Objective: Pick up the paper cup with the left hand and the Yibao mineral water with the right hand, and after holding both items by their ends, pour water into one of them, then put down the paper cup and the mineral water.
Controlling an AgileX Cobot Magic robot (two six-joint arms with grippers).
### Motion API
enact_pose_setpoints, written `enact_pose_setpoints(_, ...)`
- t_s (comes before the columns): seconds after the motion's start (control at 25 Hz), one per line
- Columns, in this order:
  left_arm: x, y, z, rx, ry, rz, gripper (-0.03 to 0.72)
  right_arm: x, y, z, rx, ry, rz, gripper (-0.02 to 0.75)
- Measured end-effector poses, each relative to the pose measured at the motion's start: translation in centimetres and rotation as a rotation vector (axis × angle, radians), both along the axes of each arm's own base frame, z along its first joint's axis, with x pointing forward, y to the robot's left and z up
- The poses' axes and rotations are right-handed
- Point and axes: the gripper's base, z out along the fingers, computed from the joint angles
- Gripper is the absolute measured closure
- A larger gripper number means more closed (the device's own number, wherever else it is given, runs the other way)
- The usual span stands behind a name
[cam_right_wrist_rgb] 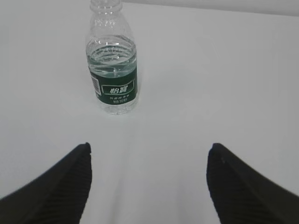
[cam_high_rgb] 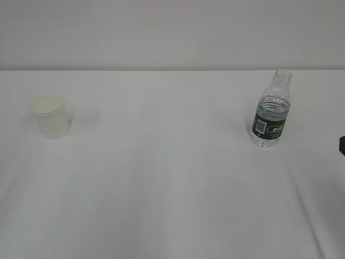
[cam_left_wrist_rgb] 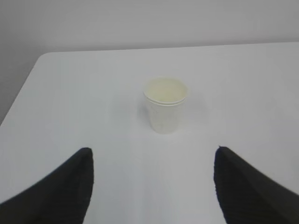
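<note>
The small cream-white tapered paper cup (cam_high_rgb: 50, 115) stands upright on the left of the white table (cam_high_rgb: 172, 178), well apart from the small clear ribbed plastic bottle of Yibao mineral water (cam_high_rgb: 271, 109), which stands upright on the right with its neck uncapped and water up to about the top of its dark green label band. Neither is touched yet, so the step in hand looks to be the approach to grasp.

In the left wrist view the black left hand (cam_left_wrist_rgb: 152, 186) has its jaws spread wide and empty, with the cup (cam_left_wrist_rgb: 165, 105) ahead and just right of the midline. A small shift right before advancing should centre it; a gentle squeeze low on the wall seems wise, since thin paper may buckle.

In the right wrist view the black right hand (cam_right_wrist_rgb: 148, 184) is likewise spread and empty, while the bottle (cam_right_wrist_rgb: 113, 65) sits ahead and left of centre. It should move left, then close on the lower body, keeping it vertical so the open neck does not spill
</note>
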Motion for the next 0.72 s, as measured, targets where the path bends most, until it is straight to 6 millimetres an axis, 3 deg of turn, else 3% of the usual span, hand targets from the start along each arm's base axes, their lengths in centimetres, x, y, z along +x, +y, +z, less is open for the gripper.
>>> enact_pose_setpoints(0.36,1.6,0.1,-0.7,0.009,0.021,0.008,0.116,2.1,1.7,-1.9,-0.046,-0.003,0.118,0.154)
enact_pose_setpoints(0.72,4.1,0.2,-2.7,0.015,0.092,0.021,0.116,0.7,1.8,-4.7,0.032,-0.134,0.110,0.154)
